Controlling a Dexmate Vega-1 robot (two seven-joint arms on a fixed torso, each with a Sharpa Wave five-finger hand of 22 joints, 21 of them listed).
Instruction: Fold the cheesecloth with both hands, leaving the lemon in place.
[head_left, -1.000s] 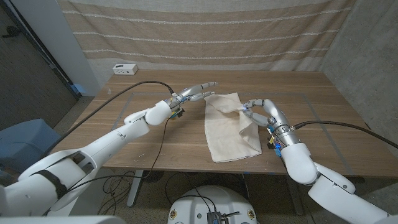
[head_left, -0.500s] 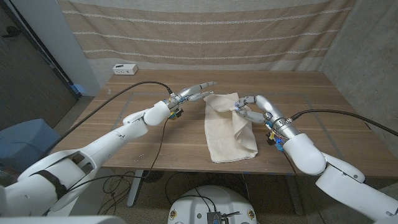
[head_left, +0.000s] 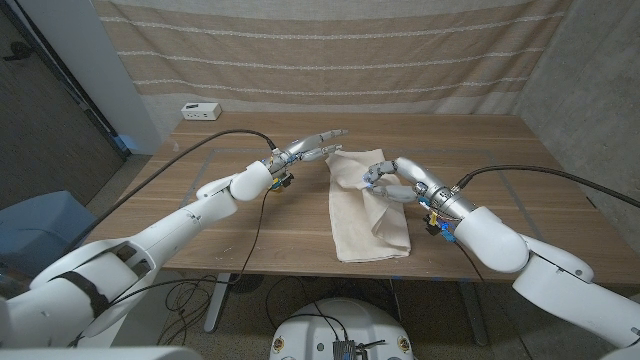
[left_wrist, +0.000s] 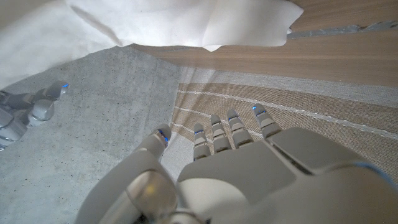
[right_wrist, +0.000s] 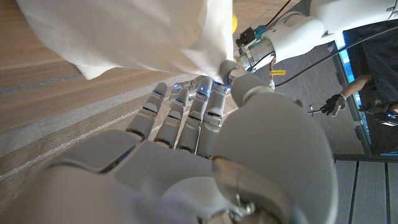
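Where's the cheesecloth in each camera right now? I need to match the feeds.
Head view: cheesecloth at table centre, between both hands.
Left wrist view: along the frame's upper part, beyond the fingers.
Right wrist view: across the top, pinched by the right hand.
Shared landmark: the wooden table.

Cheesecloth (head_left: 366, 205) cream-white, plain. Table (head_left: 250, 215) brown wood grain; backdrop curtain (head_left: 330, 55) beige with pale horizontal stripes. Hands white and grey.

Wooden table (head_left: 250, 225) under cheesecloth (head_left: 360, 215)
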